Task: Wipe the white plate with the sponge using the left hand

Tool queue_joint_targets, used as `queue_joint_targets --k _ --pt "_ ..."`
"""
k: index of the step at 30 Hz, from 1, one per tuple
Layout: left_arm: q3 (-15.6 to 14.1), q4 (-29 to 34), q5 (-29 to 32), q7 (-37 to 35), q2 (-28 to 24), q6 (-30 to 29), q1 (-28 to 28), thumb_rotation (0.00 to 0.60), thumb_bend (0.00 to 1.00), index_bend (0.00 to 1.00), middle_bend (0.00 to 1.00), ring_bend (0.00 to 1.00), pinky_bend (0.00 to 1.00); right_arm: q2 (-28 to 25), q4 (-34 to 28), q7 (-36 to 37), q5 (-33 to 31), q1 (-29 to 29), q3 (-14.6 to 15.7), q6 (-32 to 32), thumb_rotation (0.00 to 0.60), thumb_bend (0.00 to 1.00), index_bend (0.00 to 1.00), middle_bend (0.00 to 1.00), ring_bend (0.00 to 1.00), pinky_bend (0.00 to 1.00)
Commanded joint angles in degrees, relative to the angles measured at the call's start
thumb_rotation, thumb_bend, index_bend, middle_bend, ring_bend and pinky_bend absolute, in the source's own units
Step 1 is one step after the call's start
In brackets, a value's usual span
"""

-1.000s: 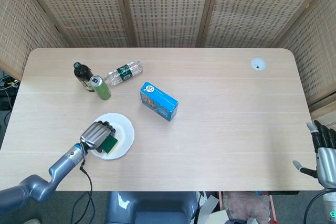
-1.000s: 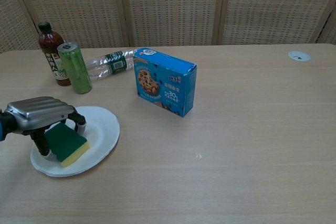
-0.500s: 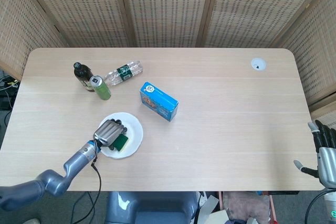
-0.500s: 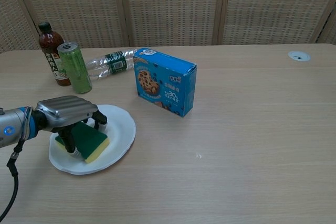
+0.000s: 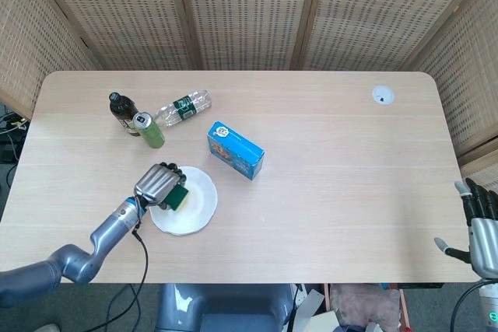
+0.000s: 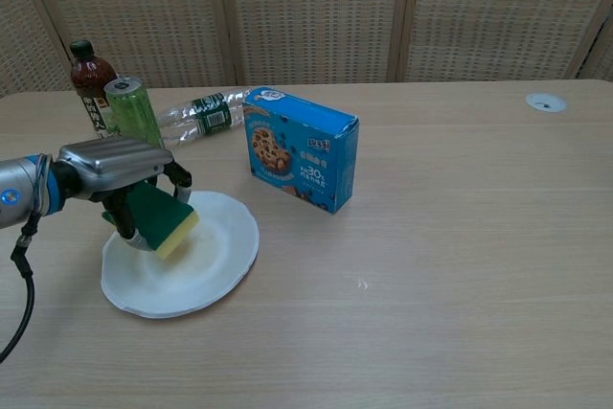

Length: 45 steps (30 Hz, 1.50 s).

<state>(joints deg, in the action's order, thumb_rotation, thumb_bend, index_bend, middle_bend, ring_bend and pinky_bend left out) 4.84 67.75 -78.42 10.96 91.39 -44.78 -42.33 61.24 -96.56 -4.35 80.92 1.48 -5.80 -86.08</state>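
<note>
Your left robot hand (image 6: pixel 120 177) grips the sponge (image 6: pixel 158 218), green face up on the plate's (image 6: pixel 206 270) far-left rim so it scrubs. The plate sits near the desk's (image 6: pixel 460 237) front left. Right robot hand (image 5: pixel 481 223) idles open, off the desk edge.

Behind the round white plate (image 6: pixel 206 265) stand a green drink can (image 6: pixel 134 112) and a dark brown bottle (image 6: pixel 88 83), with a clear plastic bottle (image 6: pixel 196 112) lying beside them. The blue cardboard cookie box (image 6: pixel 302 148) blocks the plate's right rear; the pale wooden table (image 6: pixel 460 265) beyond it lies open.
</note>
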Motion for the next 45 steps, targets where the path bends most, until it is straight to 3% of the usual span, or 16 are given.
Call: queue_joint_targets --k 1,9,14,21,23,27,30,36,45 --pt "0.6 -1.5 1.5 1.2 1.0 0.8 -0.7 0.6 0.09 0.5 0.41 0.25 0.33 0.0 0.0 -0.1 0.0 0.1 0.0 0.1 0.6 0.0 0.0 0.0 0.0 0.0" --pt "0.2 -5.5 4.7 5.9 5.0 4.2 -2.4 0.6 0.09 0.51 0.41 0.26 0.34 0.1 0.1 -0.2 -0.3 0.2 0.0 0.3 0.6 0.0 0.0 0.0 0.0 0.0" --pt "-2.0 1.5 7.3 13.7 1.1 5.8 -2.5 0.6 0.09 0.51 0.41 0.26 0.34 -0.2 0.1 0.5 -0.8 0.2 -0.3 0.4 0.6 0.0 0.0 0.0 0.0 0.0" --pt "-5.2 12.8 16.1 23.9 -7.1 6.7 -2.6 0.6 0.09 0.51 0.41 0.26 0.34 -0.2 0.0 0.2 -0.6 0.3 -0.1 0.7 0.6 0.0 0.0 0.0 0.0 0.0" --pt "-4.6 14.5 17.3 23.1 -8.0 6.0 -2.7 0.6 0.1 0.51 0.41 0.26 0.34 -0.1 -0.1 -0.1 -0.5 0.3 0.0 0.6 0.6 0.0 0.0 0.0 0.0 0.0" --pt "-2.9 14.0 14.0 17.2 -7.8 3.9 -2.2 0.6 0.1 0.51 0.41 0.26 0.34 0.0 -0.2 -0.2 -0.5 0.3 0.0 0.6 0.6 0.0 0.0 0.0 0.0 0.0" --pt "-3.2 12.8 12.5 15.4 -7.3 4.5 -2.4 0.6 0.1 0.51 0.41 0.26 0.34 0.0 -0.1 -0.2 -0.6 0.3 0.0 0.6 0.6 0.0 0.0 0.0 0.0 0.0" --pt "-1.9 6.4 8.3 9.2 -1.2 2.1 -2.5 0.6 0.1 0.52 0.41 0.26 0.35 0.2 0.1 -0.6 -1.0 0.5 0.0 1.1 0.6 0.0 0.0 0.0 0.0 0.0" --pt "-1.9 1.0 11.9 12.9 3.7 5.5 -4.9 0.6 0.1 0.52 0.41 0.27 0.36 0.0 0.2 -0.1 -1.5 0.5 -0.2 1.2 0.6 0.0 0.0 0.0 0.0 0.0"
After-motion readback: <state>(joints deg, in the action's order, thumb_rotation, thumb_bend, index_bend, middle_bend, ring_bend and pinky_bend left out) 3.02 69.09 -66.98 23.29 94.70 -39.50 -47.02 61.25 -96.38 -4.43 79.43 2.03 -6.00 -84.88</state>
